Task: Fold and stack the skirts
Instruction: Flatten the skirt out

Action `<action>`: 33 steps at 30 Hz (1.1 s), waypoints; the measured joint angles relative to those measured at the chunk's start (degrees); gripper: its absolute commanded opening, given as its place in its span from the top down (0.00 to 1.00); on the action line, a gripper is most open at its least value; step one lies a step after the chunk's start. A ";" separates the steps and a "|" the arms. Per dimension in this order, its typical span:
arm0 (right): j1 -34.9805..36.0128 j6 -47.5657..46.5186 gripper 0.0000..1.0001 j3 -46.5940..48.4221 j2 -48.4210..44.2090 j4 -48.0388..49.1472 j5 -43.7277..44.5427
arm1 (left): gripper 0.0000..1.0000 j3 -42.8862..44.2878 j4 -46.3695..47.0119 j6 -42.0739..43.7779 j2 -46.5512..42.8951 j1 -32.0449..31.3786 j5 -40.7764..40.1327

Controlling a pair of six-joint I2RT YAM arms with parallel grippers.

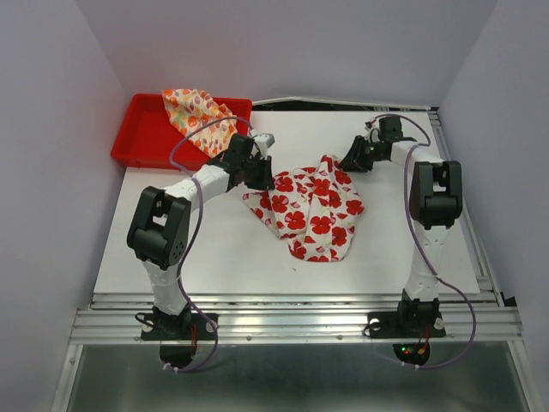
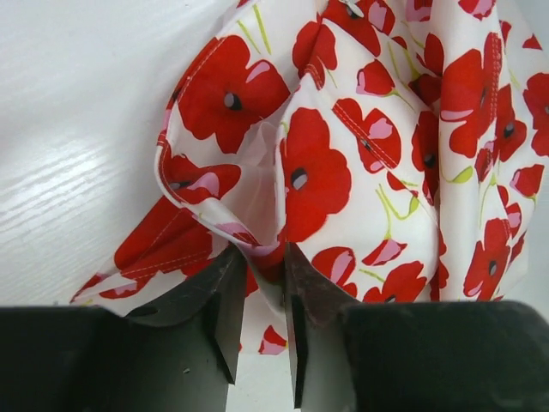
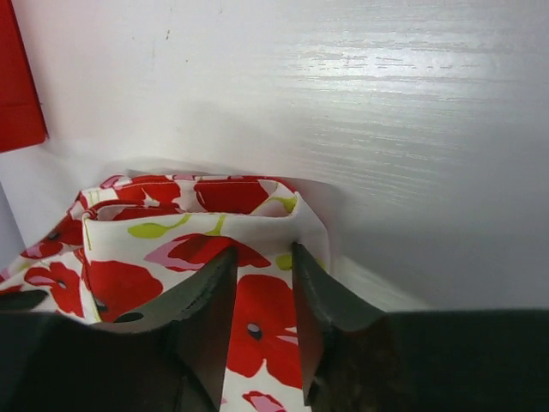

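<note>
On the table (image 1: pixel 214 257), the left end effector (image 2: pixel 264 255) and right end effector (image 3: pixel 263 251) each grasp the red-flowered skirt (image 1: pixel 313 210).

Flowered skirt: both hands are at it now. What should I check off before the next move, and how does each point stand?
1. Left hand has hold of the flowered skirt: ok, a fold is bunched between its fingers.
2. Right hand has a firm hold: cannot tell. The hem lies between its fingers, but whether they clamp it is unclear.
3. Skirt lies flat for folding: not ok, it is crumpled in a heap on the table.
4. Second skirt is out of the way: ok, it lies at the tray, apart from the flowered one.
</note>
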 measured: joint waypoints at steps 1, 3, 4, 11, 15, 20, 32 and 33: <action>0.00 -0.15 0.77 0.00 0.00 0.02 0.09 | 0.88 0.13 0.04 -0.09 0.02 0.31 0.04; 0.00 -0.72 0.99 0.00 -0.04 0.02 0.35 | 0.96 0.35 0.07 -0.13 0.04 1.55 0.15; 0.00 -0.96 0.99 -0.04 -0.24 -0.02 0.52 | 0.98 0.37 0.07 -0.22 0.04 1.88 0.17; 0.00 -4.04 0.99 -2.19 -8.15 -0.52 2.45 | 1.00 1.79 -0.63 2.16 -0.22 3.30 0.61; 0.00 -6.27 0.81 -2.56 -16.04 0.02 4.33 | 1.00 2.54 -2.23 4.24 -2.56 3.21 0.59; 0.00 -7.54 0.21 -2.12 -19.76 1.25 4.87 | 1.00 3.04 -2.86 6.14 -5.40 3.15 0.57; 0.26 -4.11 0.34 -1.62 -2.43 1.20 4.76 | 1.00 3.21 -3.96 7.34 -5.03 3.17 0.50; 0.37 -3.96 0.34 -1.62 -2.32 1.29 4.81 | 1.00 3.43 -3.98 7.41 -4.70 3.17 0.50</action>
